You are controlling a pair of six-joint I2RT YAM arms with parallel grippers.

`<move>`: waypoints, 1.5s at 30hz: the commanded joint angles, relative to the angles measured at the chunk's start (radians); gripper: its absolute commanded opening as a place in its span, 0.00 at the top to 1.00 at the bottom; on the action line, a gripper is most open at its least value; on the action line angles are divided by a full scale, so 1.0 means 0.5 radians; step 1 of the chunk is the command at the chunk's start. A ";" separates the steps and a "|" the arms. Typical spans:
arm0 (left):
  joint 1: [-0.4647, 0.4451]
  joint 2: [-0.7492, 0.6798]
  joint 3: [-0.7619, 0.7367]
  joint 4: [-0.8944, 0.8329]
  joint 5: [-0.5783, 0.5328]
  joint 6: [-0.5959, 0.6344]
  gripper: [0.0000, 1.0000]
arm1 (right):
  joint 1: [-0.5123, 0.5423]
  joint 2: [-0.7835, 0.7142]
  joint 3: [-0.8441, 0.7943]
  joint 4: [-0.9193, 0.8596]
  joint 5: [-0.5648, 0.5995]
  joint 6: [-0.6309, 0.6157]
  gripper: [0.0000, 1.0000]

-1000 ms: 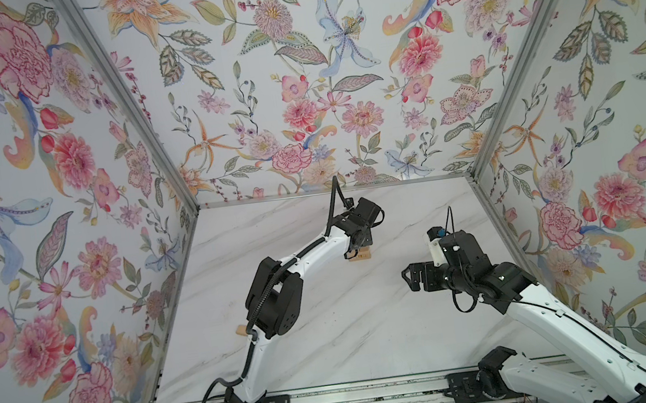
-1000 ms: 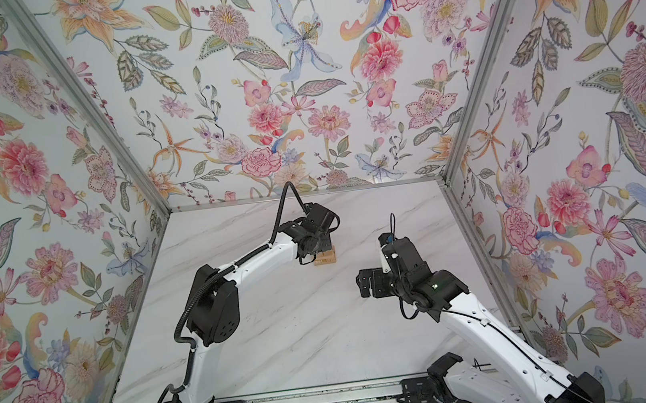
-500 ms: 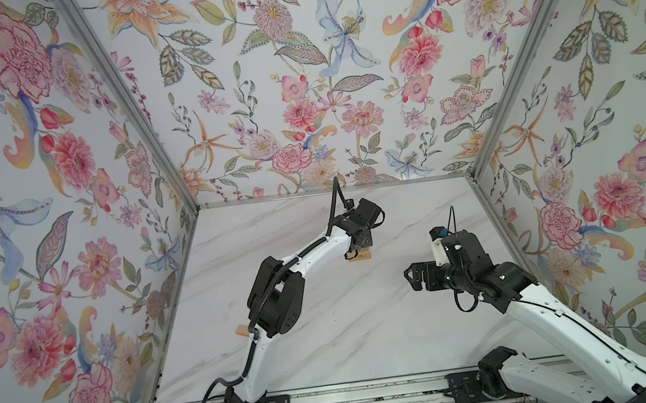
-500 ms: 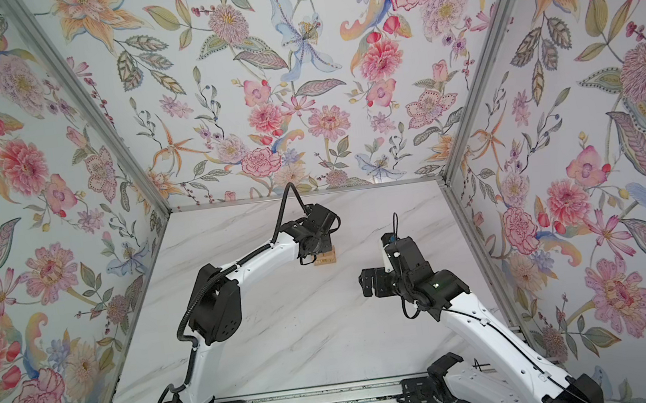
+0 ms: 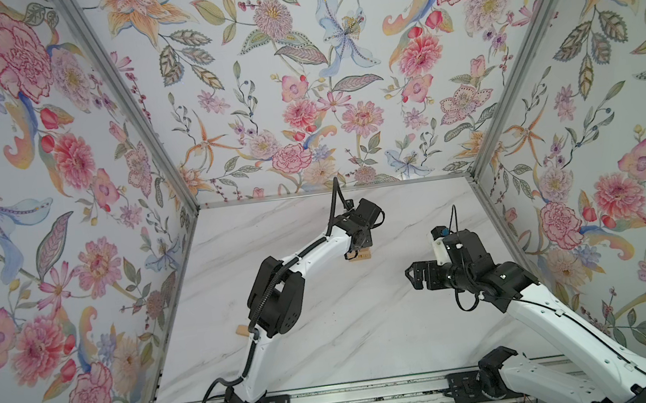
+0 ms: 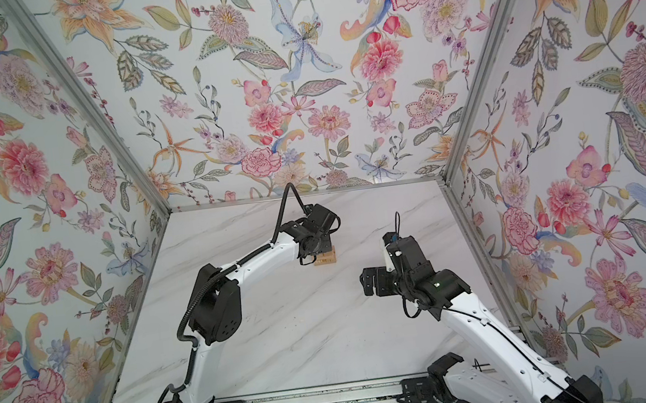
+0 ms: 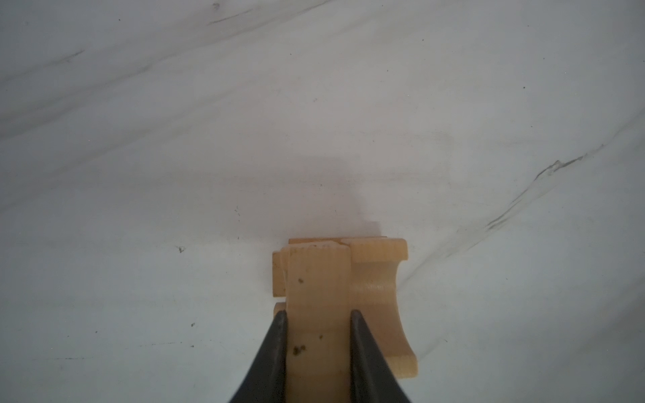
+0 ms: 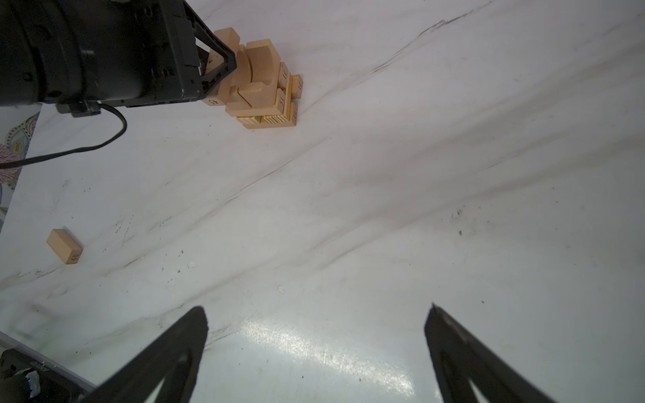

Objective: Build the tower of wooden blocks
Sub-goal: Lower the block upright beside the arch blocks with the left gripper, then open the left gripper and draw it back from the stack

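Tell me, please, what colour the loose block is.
Loose block: light tan; clearest in the right wrist view.

Two arms: left arm (image 5: pixel 311 254) and right arm (image 5: pixel 558 322). Two grippers: left gripper (image 7: pixel 318 312) and right gripper (image 8: pixel 316 308), with two fingers (image 8: pixel 190 331) each.

One tower (image 6: pixel 326 257). One bar (image 7: pixel 317 279) sits between the left fingers at the tower top. One arch (image 7: pixel 377 279) touches that bar; a second arch cannot be confirmed. Two striped ends (image 8: pixel 275 119) show at the tower base in the right wrist view. The total of blocks in the tower cannot be counted, since pieces hide one another.

One loose block (image 8: pixel 64 246) lies flat on the table (image 5: pixel 351 345), at 8 o'clock from the tower in a top view.

Three floral walls (image 5: pixel 296 67) stand at 9, 12 and 3 o'clock. One rail (image 5: pixel 358 401) runs at 6 o'clock.
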 commanded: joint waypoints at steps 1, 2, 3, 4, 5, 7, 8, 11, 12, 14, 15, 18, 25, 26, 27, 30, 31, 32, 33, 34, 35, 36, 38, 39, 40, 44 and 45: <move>-0.021 0.049 0.057 -0.051 -0.033 -0.011 0.99 | -0.016 -0.016 -0.039 -0.012 -0.021 -0.032 0.01; -0.021 0.051 0.057 -0.057 -0.035 -0.013 0.98 | -0.016 -0.017 -0.038 -0.012 -0.025 -0.032 0.01; -0.019 0.048 0.057 -0.054 -0.034 -0.015 0.97 | -0.017 -0.018 -0.040 -0.012 -0.027 -0.034 0.01; -0.020 0.048 0.058 -0.054 -0.034 -0.016 0.97 | -0.019 -0.016 -0.039 -0.011 -0.028 -0.035 0.01; -0.019 0.050 0.058 -0.056 -0.030 -0.014 0.97 | -0.019 -0.017 -0.040 -0.013 -0.030 -0.035 0.01; -0.019 0.052 0.063 -0.054 -0.026 -0.012 0.95 | -0.022 -0.017 -0.038 -0.011 -0.030 -0.038 0.01; -0.019 0.052 0.067 -0.055 -0.025 -0.007 0.94 | -0.022 -0.016 -0.039 -0.011 -0.034 -0.038 0.01; -0.019 0.054 0.077 -0.057 -0.026 0.001 0.87 | -0.025 -0.018 -0.038 -0.009 -0.046 -0.044 0.01; -0.019 0.052 0.080 -0.060 -0.033 0.000 0.87 | -0.025 -0.018 -0.041 -0.010 -0.046 -0.044 0.01; -0.021 0.053 0.087 -0.065 -0.035 0.002 0.85 | -0.025 -0.021 -0.041 -0.010 -0.048 -0.047 0.01; -0.019 0.052 0.090 -0.072 -0.035 -0.001 0.80 | -0.028 -0.020 -0.045 -0.008 -0.047 -0.046 0.01; -0.020 0.046 0.093 -0.081 -0.040 0.003 0.75 | -0.032 -0.024 -0.049 -0.006 -0.050 -0.050 0.01; -0.019 0.042 0.106 -0.106 -0.049 0.003 0.71 | -0.039 -0.031 -0.047 -0.007 -0.056 -0.048 0.01; -0.023 0.042 0.103 -0.104 -0.048 0.002 0.64 | -0.038 -0.032 -0.048 -0.006 -0.056 -0.053 0.01; -0.023 0.042 0.103 -0.106 -0.049 0.004 0.60 | -0.042 -0.032 -0.049 -0.006 -0.058 -0.053 0.01; -0.022 0.042 0.103 -0.106 -0.048 0.011 0.55 | -0.043 -0.037 -0.050 -0.006 -0.062 -0.053 0.01; -0.022 0.044 0.105 -0.107 -0.045 0.011 0.53 | -0.044 -0.039 -0.050 -0.006 -0.063 -0.052 0.01; -0.023 0.042 0.106 -0.109 -0.047 0.015 0.53 | -0.045 -0.042 -0.051 -0.006 -0.060 -0.052 0.01; -0.022 0.038 0.106 -0.112 -0.052 0.015 0.52 | -0.047 -0.043 -0.052 -0.007 -0.059 -0.053 0.01; -0.022 0.035 0.109 -0.113 -0.059 0.012 0.52 | -0.045 -0.042 -0.052 -0.005 -0.058 -0.052 0.01; -0.022 0.031 0.110 -0.115 -0.061 0.016 0.52 | -0.047 -0.048 -0.052 -0.007 -0.057 -0.052 0.01; -0.025 0.029 0.115 -0.118 -0.064 0.017 0.52 | -0.047 -0.046 -0.053 -0.008 -0.054 -0.055 0.01; -0.027 0.016 0.124 -0.127 -0.079 0.022 0.52 | -0.050 -0.051 -0.055 -0.005 -0.056 -0.054 0.01; -0.025 0.005 0.130 -0.135 -0.089 0.021 0.52 | -0.052 -0.052 -0.054 -0.007 -0.054 -0.053 0.01; -0.025 -0.006 0.133 -0.143 -0.097 0.021 0.52 | -0.053 -0.055 -0.052 -0.005 -0.057 -0.051 0.01; -0.027 -0.080 0.131 -0.158 -0.116 0.037 0.45 | -0.057 -0.067 -0.048 -0.006 -0.053 -0.052 0.01; -0.030 -0.110 0.127 -0.165 -0.133 0.044 0.42 | -0.059 -0.070 -0.047 -0.006 -0.052 -0.051 0.01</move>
